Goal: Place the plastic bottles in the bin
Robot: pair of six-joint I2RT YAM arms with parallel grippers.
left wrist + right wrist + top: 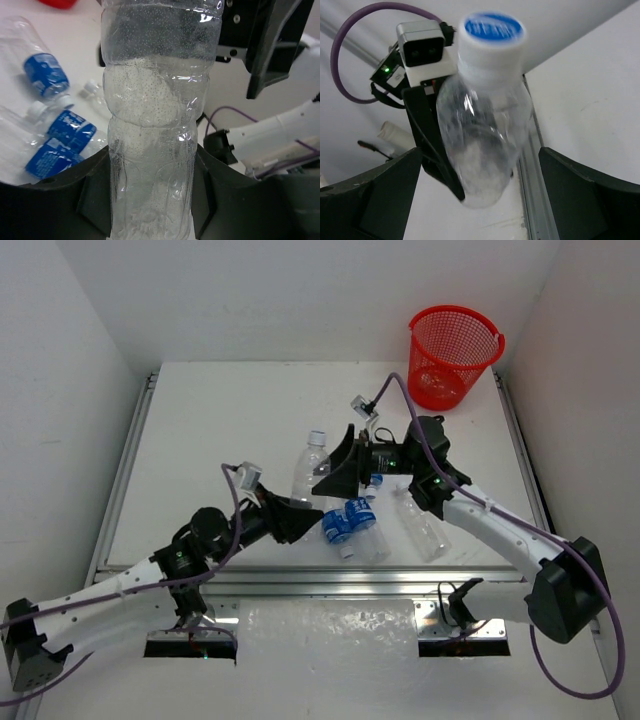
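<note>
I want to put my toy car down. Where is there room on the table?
Bare table lies between the left rail and the held bottle, and left of the bin. The middle, around the blue-labelled bottles, is crowded.

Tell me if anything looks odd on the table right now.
Yes: both grippers crowd one unlabelled bottle. The left gripper clamps its body while the open right gripper straddles its cap end. The other bottles lie heaped on their sides, away from the bin.

White arms (500, 525), black joints (565, 590), purple cables (341, 47).
</note>
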